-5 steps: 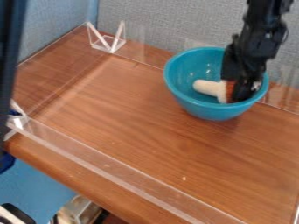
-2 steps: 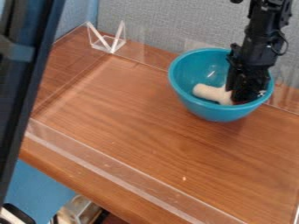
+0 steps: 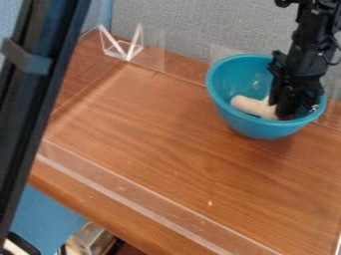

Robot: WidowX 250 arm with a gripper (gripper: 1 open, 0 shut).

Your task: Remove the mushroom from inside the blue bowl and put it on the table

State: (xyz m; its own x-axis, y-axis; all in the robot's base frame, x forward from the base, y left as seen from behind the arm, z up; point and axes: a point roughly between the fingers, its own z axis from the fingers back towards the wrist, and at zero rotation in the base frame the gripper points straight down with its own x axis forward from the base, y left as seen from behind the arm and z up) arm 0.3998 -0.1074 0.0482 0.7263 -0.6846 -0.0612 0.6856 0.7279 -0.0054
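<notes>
The blue bowl [image 3: 250, 124] stands at the back right of the table [image 3: 147, 134]. Inside it lies the mushroom [image 3: 246, 104] on its side, with the cream stem pointing left and the cap hidden behind the fingers. My gripper [image 3: 292, 106] reaches straight down into the bowl. Its black fingers are closed in on the mushroom's cap end, low near the bowl's floor.
Low clear acrylic walls [image 3: 114, 189] run along the table's edges, with a clear triangular bracket [image 3: 123, 44] at the back left. A dark bar [image 3: 40, 90] crosses the left foreground. A grey wall stands right behind the bowl.
The fingers have stayed at the mushroom's cap end, low in the bowl. The bowl has slid right in the picture.
</notes>
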